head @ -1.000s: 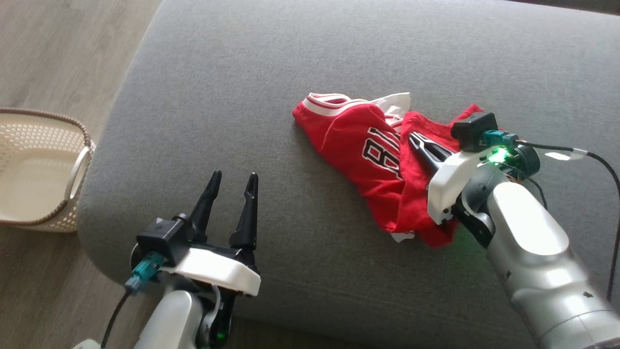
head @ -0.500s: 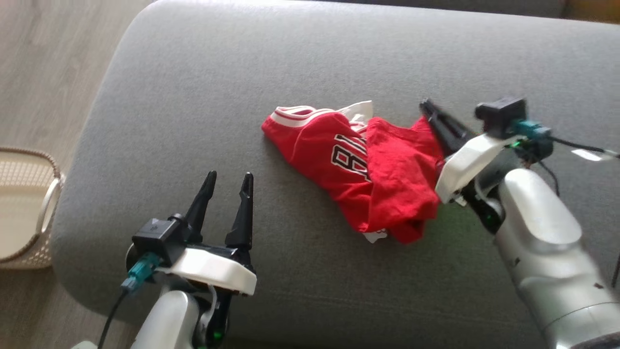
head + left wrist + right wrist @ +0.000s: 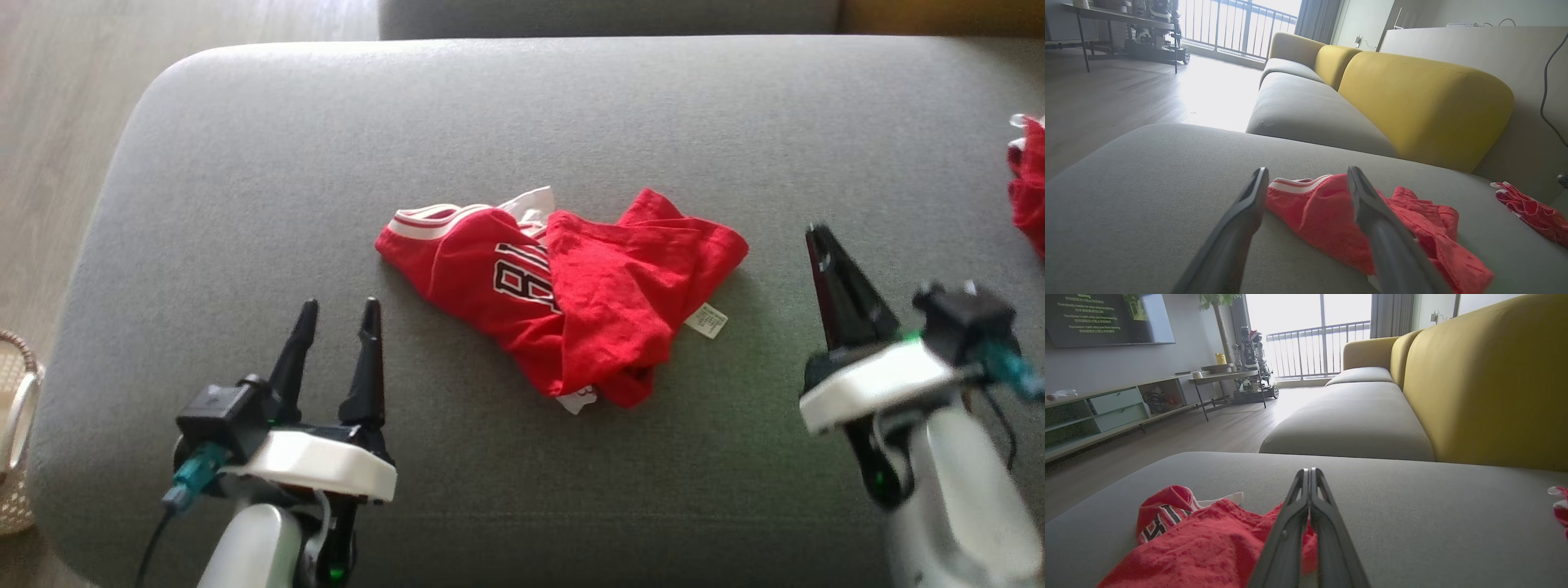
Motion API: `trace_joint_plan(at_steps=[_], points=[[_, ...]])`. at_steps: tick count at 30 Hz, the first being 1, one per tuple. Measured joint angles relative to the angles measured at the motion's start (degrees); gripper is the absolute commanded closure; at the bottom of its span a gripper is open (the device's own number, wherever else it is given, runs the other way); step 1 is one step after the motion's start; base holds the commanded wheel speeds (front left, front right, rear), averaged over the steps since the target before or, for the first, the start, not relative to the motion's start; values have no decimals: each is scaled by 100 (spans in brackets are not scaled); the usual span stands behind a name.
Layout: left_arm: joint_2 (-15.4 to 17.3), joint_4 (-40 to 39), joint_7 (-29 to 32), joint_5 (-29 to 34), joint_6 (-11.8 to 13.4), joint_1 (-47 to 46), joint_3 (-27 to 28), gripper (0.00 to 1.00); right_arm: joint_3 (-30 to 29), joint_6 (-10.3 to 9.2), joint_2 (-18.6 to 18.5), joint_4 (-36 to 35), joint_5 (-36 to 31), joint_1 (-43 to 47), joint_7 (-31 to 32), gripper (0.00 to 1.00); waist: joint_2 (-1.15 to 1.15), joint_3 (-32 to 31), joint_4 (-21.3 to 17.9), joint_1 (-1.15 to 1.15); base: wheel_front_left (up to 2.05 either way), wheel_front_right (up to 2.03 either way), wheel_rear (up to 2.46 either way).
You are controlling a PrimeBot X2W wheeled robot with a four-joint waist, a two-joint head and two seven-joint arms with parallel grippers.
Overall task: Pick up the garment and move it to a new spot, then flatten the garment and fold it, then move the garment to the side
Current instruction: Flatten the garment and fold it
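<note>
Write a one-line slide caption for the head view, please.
Crumpled red sports jersey lies on the grey fabric cushion between the open left gripper and the shut right gripper, neither touching it.

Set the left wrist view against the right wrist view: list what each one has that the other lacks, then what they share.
Left wrist view, not the right: the left gripper, jaws open toward the garment; a dark cable on the wall. Right wrist view, not the left: the right gripper, shut and empty; the garment's black number print; a wall screen; a shelf unit with drawers. Both: the garment crumpled on the grey cushion, the yellow backrest, the balcony railing, a second red item at the right edge.
</note>
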Motion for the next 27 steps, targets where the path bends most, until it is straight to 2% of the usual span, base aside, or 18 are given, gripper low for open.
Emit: trace_joint_plan(at_steps=[5,6,7,12,22,27], points=[[0,-34,0,-109,5,54,99,0,-400,0,325,-783,-218,1002,79,100,0,-78,-164,0,0,0,0],[1,-34,0,-145,5,112,100,0,-438,0,337,-826,-274,1104,113,20,0,-97,-183,0,0,0,0],[1,-32,0,-164,5,180,100,0,-463,0,339,-853,-318,1193,120,0,0,-115,-198,0,0,0,0],[2,15,0,-159,4,455,100,0,-553,0,372,-929,-231,1357,222,0,0,-201,-215,0,0,0,0],[4,36,0,-138,0,449,42,0,-552,0,387,-948,-147,1357,349,0,0,-216,-37,0,0,0,0],[3,34,0,-138,0,431,-125,0,-342,0,388,-961,-148,1311,561,0,0,-55,71,0,0,0,0]])
